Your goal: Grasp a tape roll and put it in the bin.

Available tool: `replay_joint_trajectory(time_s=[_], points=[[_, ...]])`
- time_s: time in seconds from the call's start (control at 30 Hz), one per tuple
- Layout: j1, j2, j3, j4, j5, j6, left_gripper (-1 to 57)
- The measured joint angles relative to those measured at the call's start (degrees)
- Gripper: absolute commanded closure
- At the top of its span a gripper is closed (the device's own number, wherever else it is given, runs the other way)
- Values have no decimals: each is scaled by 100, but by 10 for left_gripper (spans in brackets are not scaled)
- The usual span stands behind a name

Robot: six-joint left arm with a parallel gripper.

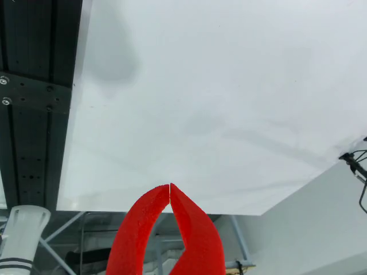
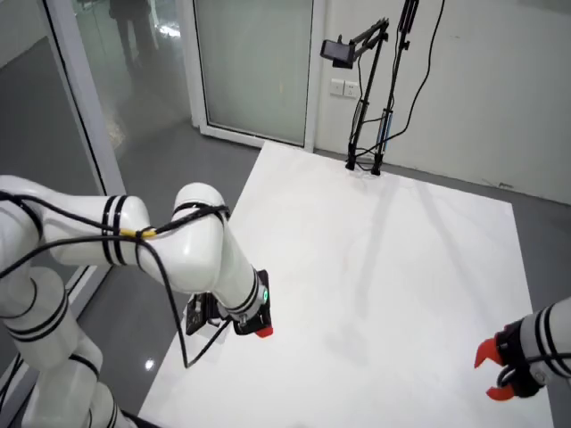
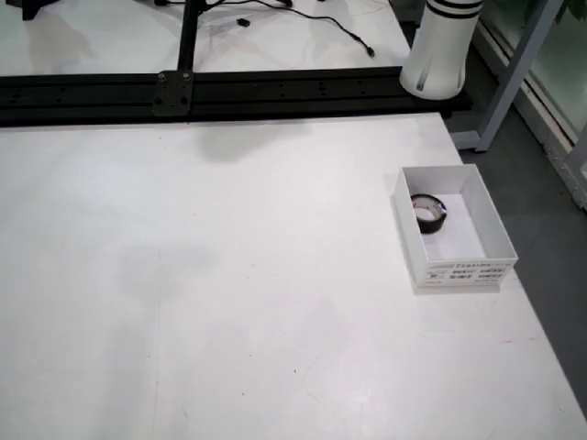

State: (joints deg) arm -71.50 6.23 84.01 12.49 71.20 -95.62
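Observation:
A black tape roll (image 3: 428, 213) lies inside the white open box bin (image 3: 459, 271), which stands on the white table at the right of the overhead view. My gripper (image 1: 170, 185) has red fingers with tips pressed together and nothing between them; in its own view it sits over the near edge of the table. In the room view my gripper (image 2: 260, 331) hangs at the table's left edge, below the white arm. The bin and the roll do not show in the gripper view or the room view.
A black rail (image 3: 275, 92) runs along the table's far side, with a white arm base (image 3: 442, 50) at its right end. A second arm's red gripper (image 2: 495, 370) sits at the lower right of the room view. A camera stand (image 2: 366, 89) stands at the table's far edge.

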Motion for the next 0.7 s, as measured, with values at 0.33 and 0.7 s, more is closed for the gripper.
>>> replay_joint_trajectory(time_s=[0.33, 0.7], points=[[136, -2, 0, -11, 0, 0, 566], [298, 1, 0, -10, 0, 0, 566]])
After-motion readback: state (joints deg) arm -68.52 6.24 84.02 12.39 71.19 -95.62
